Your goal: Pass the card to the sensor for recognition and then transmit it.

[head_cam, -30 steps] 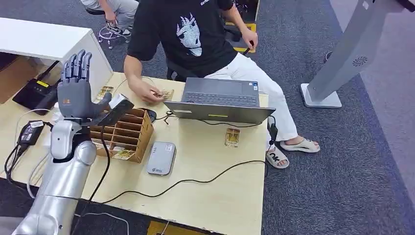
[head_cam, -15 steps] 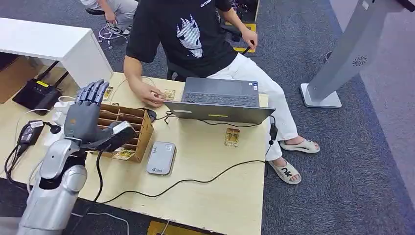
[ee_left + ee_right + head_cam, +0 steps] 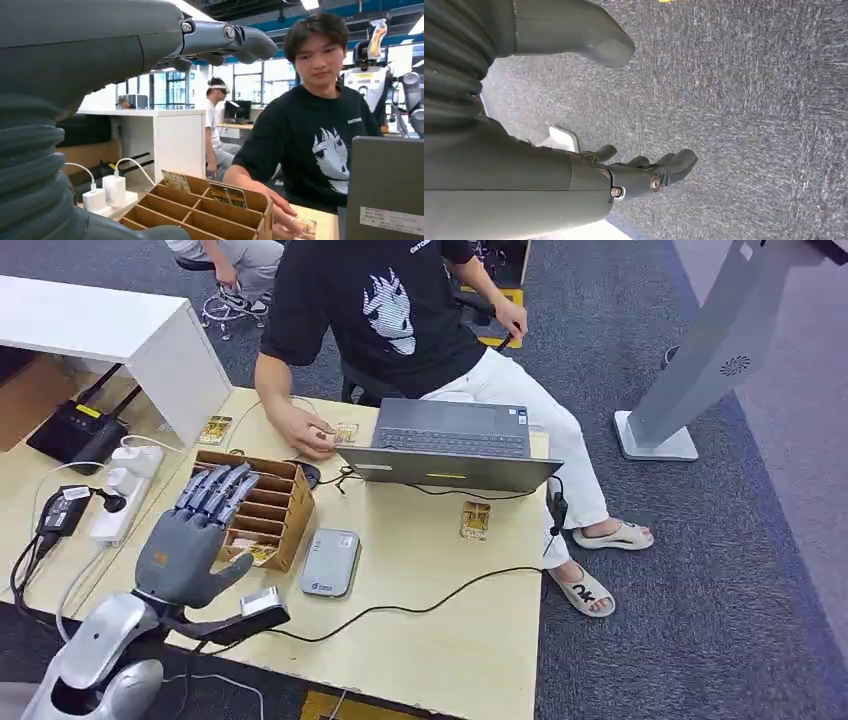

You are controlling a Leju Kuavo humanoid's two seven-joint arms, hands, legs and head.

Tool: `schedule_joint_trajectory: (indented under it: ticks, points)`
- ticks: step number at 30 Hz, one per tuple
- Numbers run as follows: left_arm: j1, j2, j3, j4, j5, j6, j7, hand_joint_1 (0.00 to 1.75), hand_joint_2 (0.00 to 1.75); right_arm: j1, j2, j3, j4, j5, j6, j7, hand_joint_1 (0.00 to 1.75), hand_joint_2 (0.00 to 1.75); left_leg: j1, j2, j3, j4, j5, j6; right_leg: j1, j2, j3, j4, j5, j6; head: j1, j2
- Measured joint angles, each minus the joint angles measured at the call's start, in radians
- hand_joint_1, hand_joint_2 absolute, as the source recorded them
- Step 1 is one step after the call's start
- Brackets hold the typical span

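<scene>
Left hand dropped from raised pose beside white cabinet to low hover at near-left edge of surface, just short of cardboard organizer. Fingers stretched, apart, holding nothing. Right hand hung over carpet, released, empty. Cards stood in organizer slots; another card lay in front of laptop, near far-right edge. Grey reader sat just beside organizer. Step judged: retreat from cards, none picked. Next move: draw open hand back and down, clear of organizer.

Only a little lettering here is sharp enough to read.
</scene>
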Motion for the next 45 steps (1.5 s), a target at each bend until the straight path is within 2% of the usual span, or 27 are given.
schedule_joint_trajectory:
  ticks: [6,11,18,21,26,33,34,38,45]
  points:
    - [0.140,0.068,-0.031,-0.057,-0.056,-0.009,0.018,0.00,1.75,0.005,0.006,-0.013,0.000,-0.007,0.000,0.005,0.00,1.75,0.000,0.003,0.000,0.000,0.000,0.000,0.000,0.003,-0.001,0.000,0.000,0.000,0.000,0.000]
    - [0.207,0.112,-0.035,-0.061,-0.040,-0.025,0.044,0.00,1.75,0.005,0.008,-0.013,0.000,-0.005,0.000,0.007,0.00,1.75,0.000,0.003,-0.001,0.000,-0.001,0.001,0.000,0.002,-0.002,0.000,0.000,0.000,0.000,0.000]
    - [0.234,0.131,-0.036,-0.061,-0.039,-0.027,0.052,0.00,1.75,0.005,0.008,-0.014,0.000,-0.004,0.000,0.007,0.00,1.75,0.000,0.002,-0.001,0.000,-0.001,0.001,0.000,0.002,-0.001,0.000,0.000,0.000,0.000,0.000]
    - [0.233,0.129,-0.036,-0.059,-0.057,-0.032,0.091,0.00,1.75,0.004,0.008,-0.013,0.000,0.002,0.000,0.008,0.00,1.75,0.000,0.002,-0.001,0.000,-0.001,0.001,0.000,0.002,-0.001,0.000,0.000,0.000,0.000,0.000]
    - [0.213,0.098,-0.035,0.019,-0.018,-0.034,0.118,0.00,1.75,0.004,0.010,-0.013,0.000,0.019,0.004,0.011,0.00,1.75,0.000,0.002,-0.001,0.001,-0.001,0.001,0.000,0.001,-0.001,0.000,0.000,0.000,0.000,0.000]
    - [0.169,0.042,-0.016,0.125,-0.070,0.000,0.145,0.00,1.75,0.004,0.010,-0.013,0.000,0.037,0.005,0.018,0.00,1.75,0.000,0.001,-0.001,0.001,-0.001,0.001,0.000,0.001,-0.001,0.000,0.000,0.000,0.000,0.000]
    - [0.151,0.020,-0.001,0.159,-0.078,0.017,0.146,0.00,1.75,0.004,0.010,-0.011,0.000,0.046,0.006,0.018,0.00,1.75,0.000,0.001,-0.001,0.001,-0.001,0.001,0.000,0.001,-0.001,0.000,0.000,0.001,0.000,0.000]
    - [0.113,-0.019,0.030,0.226,-0.083,0.040,0.142,0.00,1.75,0.003,0.010,-0.008,0.000,0.056,0.008,0.018,0.00,1.75,0.000,0.001,-0.001,0.001,0.000,0.001,0.000,0.001,-0.001,0.000,0.000,0.001,0.000,0.000]
    - [0.049,-0.078,0.090,0.348,-0.107,0.082,0.102,0.00,1.75,0.001,0.010,0.012,0.000,0.085,0.018,0.021,0.00,1.75,0.000,0.001,-0.001,0.001,0.000,0.001,0.000,0.001,-0.001,0.000,0.001,0.001,0.000,0.000]
